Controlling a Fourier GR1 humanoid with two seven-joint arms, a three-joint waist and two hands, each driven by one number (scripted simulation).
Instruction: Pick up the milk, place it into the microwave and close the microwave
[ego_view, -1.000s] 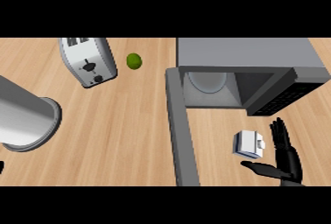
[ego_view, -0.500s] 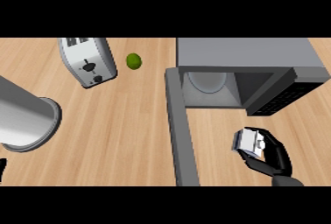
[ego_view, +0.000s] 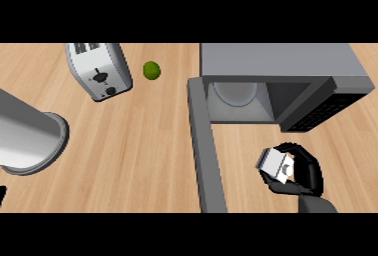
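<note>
The milk (ego_view: 276, 163), a small white and grey carton, is at the lower right, in front of the microwave. My right hand (ego_view: 304, 172) is shut on it, fingers curled over its top and right side, thumb under it. The grey microwave (ego_view: 284, 62) stands at the upper right with its cavity open and a round plate (ego_view: 236, 94) inside. Its door (ego_view: 204, 150) swings out toward me, left of the carton. A black sliver of my left hand (ego_view: 2, 194) shows at the lower left edge.
A silver toaster (ego_view: 98, 71) stands at the upper left, with a green lime (ego_view: 152, 70) beside it. A large metal cylinder (ego_view: 26, 137) lies at the left edge. Bare wooden counter (ego_view: 133, 150) lies between it and the door.
My right hand went from open beside the carton to curled round it. The carton now sits a little further left and tilted.
</note>
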